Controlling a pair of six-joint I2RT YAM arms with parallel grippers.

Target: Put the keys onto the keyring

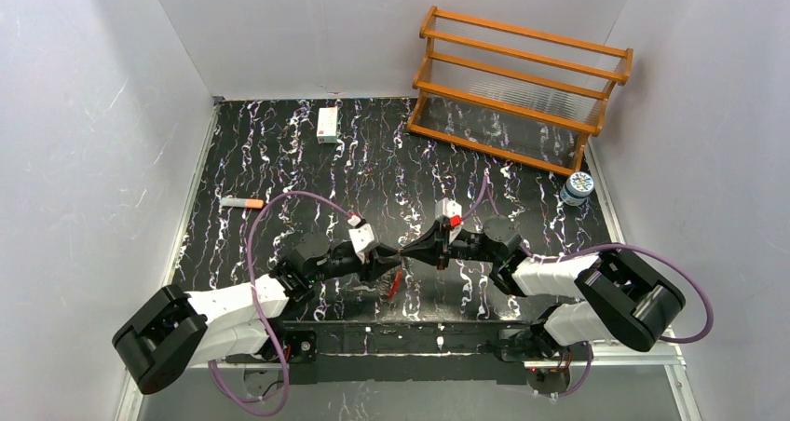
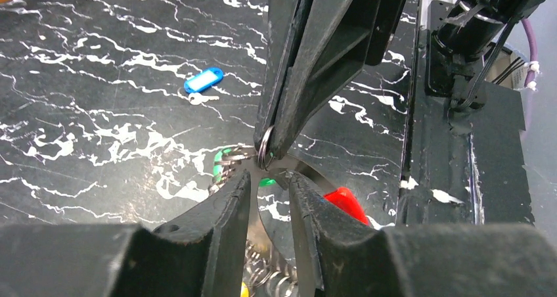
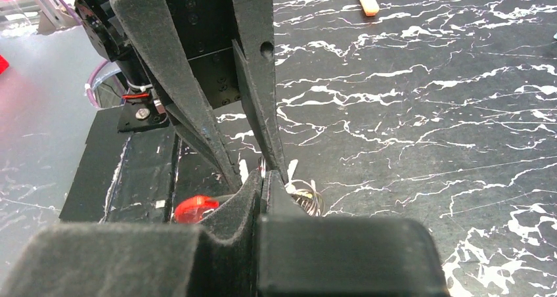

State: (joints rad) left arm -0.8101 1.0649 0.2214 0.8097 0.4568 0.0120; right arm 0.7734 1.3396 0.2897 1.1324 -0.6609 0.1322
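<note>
Mid-air: R gripper (image 2: 270,149) clamped on keyring (image 2: 341,202), L gripper (image 2: 269,182) jaws slightly apart.
Keep your R steady, ease green key (image 2: 219,165) onto loop slow; blue key (image 2: 203,80) next.

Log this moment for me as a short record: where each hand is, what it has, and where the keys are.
right hand: shut on a small metal ring
left hand: fingers slightly apart, tip to tip with the right; grip unclear
green tag: beyond the left fingertips
blue key: loose on the table, apart from both hands
red piece: beside the left hand
</note>
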